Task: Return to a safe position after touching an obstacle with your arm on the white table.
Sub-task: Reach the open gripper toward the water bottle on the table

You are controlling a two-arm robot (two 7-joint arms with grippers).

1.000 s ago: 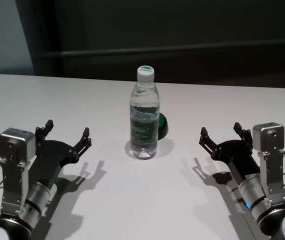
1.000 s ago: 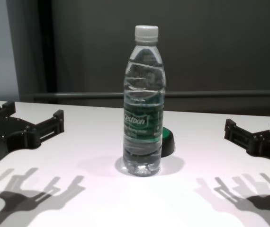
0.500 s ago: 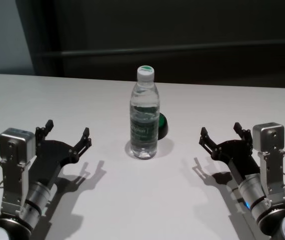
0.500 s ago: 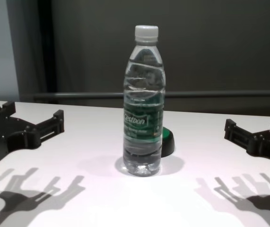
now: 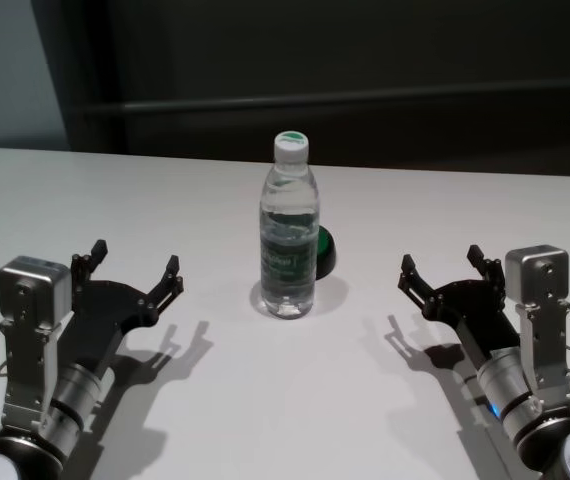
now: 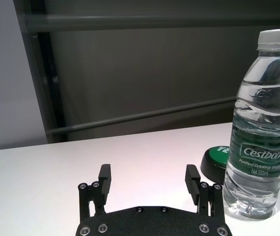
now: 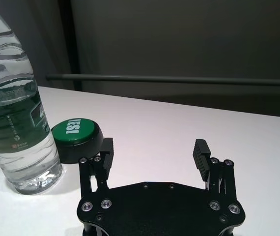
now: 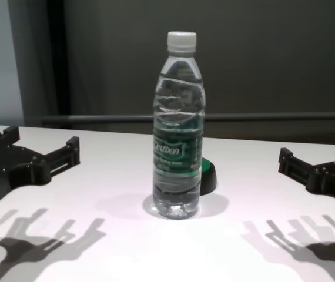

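Note:
The obstacle, a tall clear water bottle (image 5: 288,245) with a white cap and dark green "Cestbon" label, stands upright in the middle of the white table (image 5: 285,400). It also shows in the chest view (image 8: 178,147), the left wrist view (image 6: 260,132) and the right wrist view (image 7: 14,108). My left gripper (image 5: 133,270) is open and empty, well to the left of the bottle and apart from it. My right gripper (image 5: 443,270) is open and empty, well to the right of the bottle. Both hover low over the table near its front.
A low black disc with a green top (image 5: 324,252) sits just behind and to the right of the bottle, also seen in the right wrist view (image 7: 76,137). A dark wall with a horizontal rail (image 8: 273,116) runs behind the table's far edge.

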